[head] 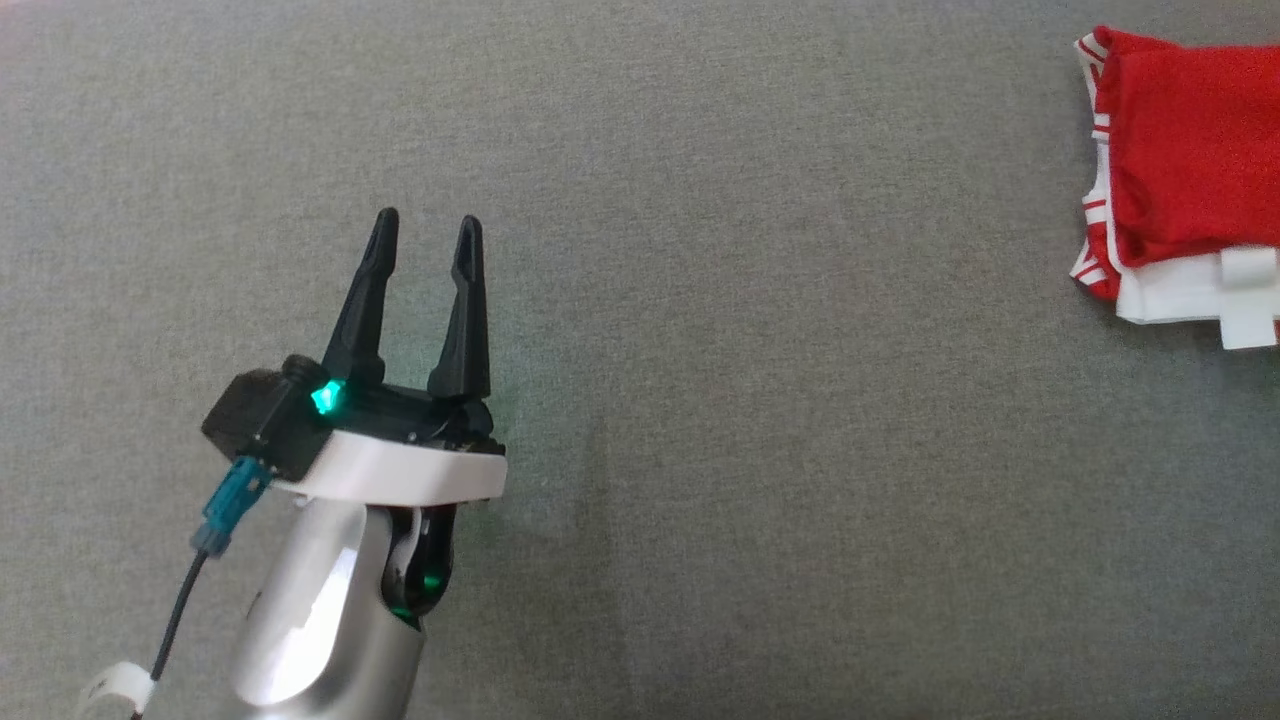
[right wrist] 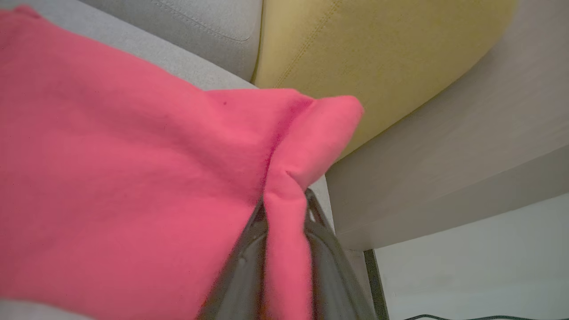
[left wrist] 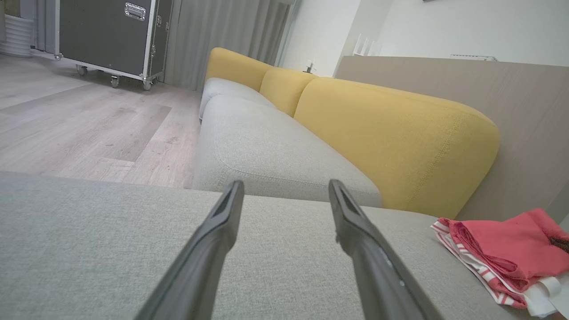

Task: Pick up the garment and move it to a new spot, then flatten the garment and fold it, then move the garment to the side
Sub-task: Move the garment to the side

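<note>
A fold of the red and white fabric garment (right wrist: 133, 178) fills the nearest part of the right wrist view. It is pinched between the two long dark fingers of the right gripper (right wrist: 286, 200), whose jaws stand narrow and clamp the cloth. The pinched ridge runs up from between the fingers to a rounded corner of red fabric. Past that corner lie a strip of the grey woven sofa seat (right wrist: 209, 26), a mustard-yellow back cushion (right wrist: 378, 53) and a pale wood-grain panel (right wrist: 444, 155).

The left gripper (head: 427, 220) holds nothing. Its jaws stand wide, fingers pointing up the head view above the bare grey seat (head: 750, 450). A green light (head: 325, 397) glows at the base of the fingers, and a blue plug with a black cable (head: 230, 500) hangs from the wrist's left side.

The garment (head: 1190, 170) lies at the upper right edge of the head view, well apart from the left gripper and cut off by the frame. It is bunched in layers, red on top, with white cloth and red-and-white striped edging below, and a white tab (head: 1248, 295) at its lower edge.

In the left wrist view, the spread left gripper (left wrist: 285, 184) points across the seat (left wrist: 89, 244). The garment (left wrist: 511, 249) rests at the right, near the wood panel (left wrist: 511, 111). Beyond stretch a second grey seat cushion (left wrist: 266, 151), yellow back cushions (left wrist: 400, 133), a pale plank floor (left wrist: 66, 120), a dark wheeled case with metal edges (left wrist: 102, 35) and a grey curtain (left wrist: 231, 31).
</note>
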Robot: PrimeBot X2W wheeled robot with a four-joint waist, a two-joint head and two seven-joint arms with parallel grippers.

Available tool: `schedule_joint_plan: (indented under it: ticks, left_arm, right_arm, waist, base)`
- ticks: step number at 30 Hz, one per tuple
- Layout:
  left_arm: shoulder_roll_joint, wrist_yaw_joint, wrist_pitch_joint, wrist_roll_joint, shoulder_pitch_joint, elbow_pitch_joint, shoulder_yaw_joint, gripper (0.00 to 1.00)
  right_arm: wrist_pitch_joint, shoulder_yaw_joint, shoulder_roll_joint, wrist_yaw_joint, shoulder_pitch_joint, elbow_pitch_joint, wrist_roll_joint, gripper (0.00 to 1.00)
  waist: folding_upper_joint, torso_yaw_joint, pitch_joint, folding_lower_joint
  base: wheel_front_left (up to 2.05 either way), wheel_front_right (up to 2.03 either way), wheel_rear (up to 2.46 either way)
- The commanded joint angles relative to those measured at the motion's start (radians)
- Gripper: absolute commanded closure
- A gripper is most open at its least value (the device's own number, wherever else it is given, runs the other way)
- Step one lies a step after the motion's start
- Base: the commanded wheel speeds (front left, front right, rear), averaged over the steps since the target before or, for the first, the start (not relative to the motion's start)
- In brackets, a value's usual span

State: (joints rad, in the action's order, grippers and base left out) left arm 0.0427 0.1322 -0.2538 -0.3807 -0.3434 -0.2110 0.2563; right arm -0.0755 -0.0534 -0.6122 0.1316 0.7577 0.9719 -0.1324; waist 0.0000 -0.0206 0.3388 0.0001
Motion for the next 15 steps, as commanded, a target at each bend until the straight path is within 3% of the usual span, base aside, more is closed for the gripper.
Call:
schedule_joint_plan:
  ticks: [1,15]
  left_arm:
    - [0.008,-0.002,-0.008,0.009,-0.036,0.028,-0.033,0.0]
    - [0.008,-0.002,-0.008,0.016,0.013,0.021,-0.083,0.0]
  right_arm:
    - [-0.021,0.031,-0.019,-0.001,0.018,-0.024,-0.016,0.0]
    - [-0.101,0.124,0.192,-0.001,-0.007,-0.164,-0.097,0.0]
  waist:
    - [0.0,0.0,0.001,-0.0001]
    - [0.0,-0.027,-0.139,-0.0001]
  base:
    - [0.0,0.0,0.0]
    - [0.0,0.0,0.0]
